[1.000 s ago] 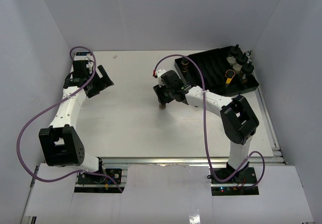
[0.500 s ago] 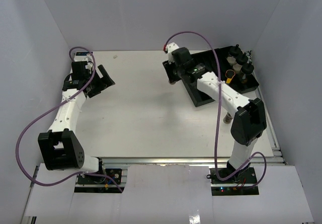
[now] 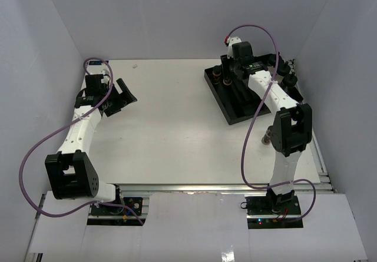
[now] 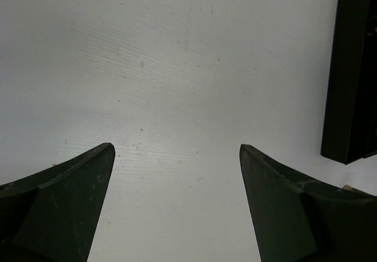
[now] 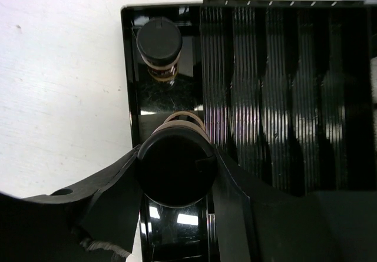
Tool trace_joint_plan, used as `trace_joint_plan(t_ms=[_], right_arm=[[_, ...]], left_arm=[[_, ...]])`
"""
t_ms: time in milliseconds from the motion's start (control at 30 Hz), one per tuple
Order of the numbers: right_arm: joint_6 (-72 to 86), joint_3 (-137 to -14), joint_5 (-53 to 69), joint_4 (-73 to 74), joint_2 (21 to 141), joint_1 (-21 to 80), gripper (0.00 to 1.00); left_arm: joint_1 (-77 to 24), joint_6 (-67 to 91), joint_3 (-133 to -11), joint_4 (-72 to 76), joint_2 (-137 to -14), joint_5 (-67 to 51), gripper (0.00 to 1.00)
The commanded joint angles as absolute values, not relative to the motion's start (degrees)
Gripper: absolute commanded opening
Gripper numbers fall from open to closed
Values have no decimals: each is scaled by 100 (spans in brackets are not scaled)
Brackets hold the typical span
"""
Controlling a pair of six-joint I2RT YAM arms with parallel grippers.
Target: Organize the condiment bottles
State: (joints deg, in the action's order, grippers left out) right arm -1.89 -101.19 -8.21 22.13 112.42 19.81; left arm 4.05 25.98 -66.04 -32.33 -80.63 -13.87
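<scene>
My right gripper (image 5: 177,169) is shut on a condiment bottle (image 5: 175,165) with a black cap and brownish contents. It holds the bottle upright over the left-hand channel of the black slotted tray (image 5: 294,97). Just ahead in that channel stands another dark brown bottle (image 5: 159,44). In the top view the right gripper (image 3: 227,77) hangs over the tray's (image 3: 234,110) far left end, beside that standing bottle (image 3: 217,73). More black-capped bottles (image 3: 287,69) stand at the tray's right end, partly hidden by the arm. My left gripper (image 3: 121,93) is open over bare table, its fingers (image 4: 70,191) holding nothing.
One more bottle (image 3: 266,136) stands on the table beside the right arm's elbow. White walls close in the table at the back and on both sides. The tray's end (image 4: 350,79) shows at the right edge of the left wrist view.
The right arm has carried its bottle from the middle of the table back and right to the tray's left end. The left arm has hardly moved.
</scene>
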Motion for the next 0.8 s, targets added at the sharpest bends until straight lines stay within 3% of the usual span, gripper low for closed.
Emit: trace_joint_plan(t_ms=[0,533,767], right_arm=[[-190,-10305,-486,1706,11355,1972,8],[-48,-9672,-451,983,11825,1942,8],[-44,-9355,-422,746,11894,1945,20]], left_arm=[[439,2650,-6600,-3002,-8114,-1548,98],[436,2680,-6474,-2729,-8425,-1679,98],[433,2663,-6429,-2700,-8406,-1681,98]])
